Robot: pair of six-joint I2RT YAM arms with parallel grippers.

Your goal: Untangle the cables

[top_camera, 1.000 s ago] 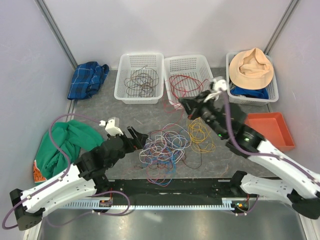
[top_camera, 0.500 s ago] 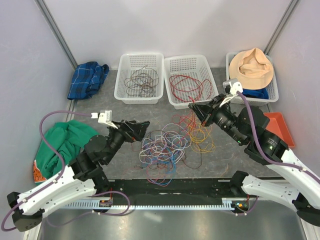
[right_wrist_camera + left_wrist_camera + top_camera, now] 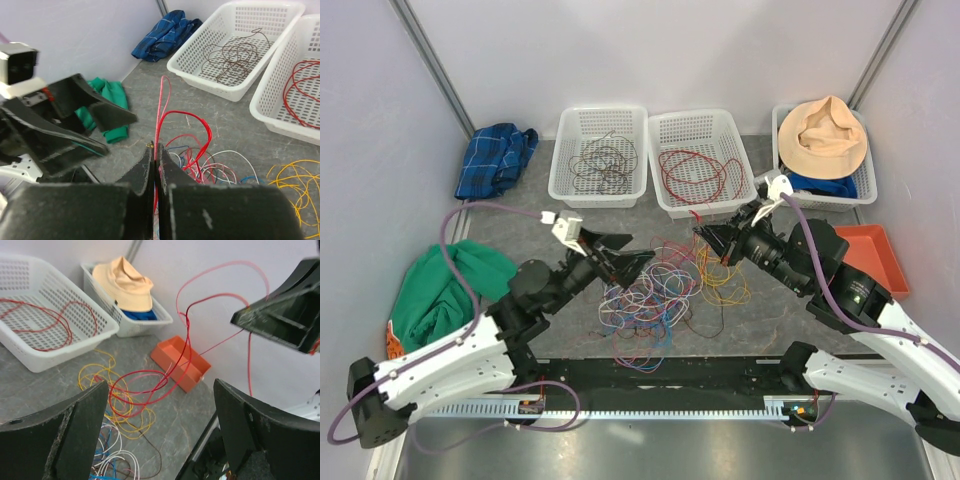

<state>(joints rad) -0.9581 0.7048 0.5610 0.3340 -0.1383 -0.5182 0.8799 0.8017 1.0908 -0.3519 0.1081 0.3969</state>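
The cables [image 3: 648, 296] lie in a tangled heap of red, white, blue, purple and brown loops at the table's middle, with yellow loops [image 3: 722, 272] on the right side. My right gripper [image 3: 704, 236] hovers over the heap's far right edge, shut on a red cable [image 3: 161, 107]; its closed tips show in the right wrist view [image 3: 155, 150]. That red cable [image 3: 186, 335] rises in loops from the heap to the right gripper [image 3: 277, 315]. My left gripper [image 3: 638, 262] is open above the heap's left side, its jaws [image 3: 160, 385] wide apart, holding nothing and pointing at the lifted red cable.
Three white baskets stand at the back: one with brown cables [image 3: 598, 155], one with red cables [image 3: 698, 160], one with a tan hat [image 3: 825, 140]. An orange tray [image 3: 865, 258] is on the right, a blue cloth [image 3: 495, 158] and green cloth [image 3: 450, 285] on the left.
My left gripper has risen and swung right over the heap toward the right gripper. The right gripper, still pinching the red cable, has drifted slightly toward the near side.
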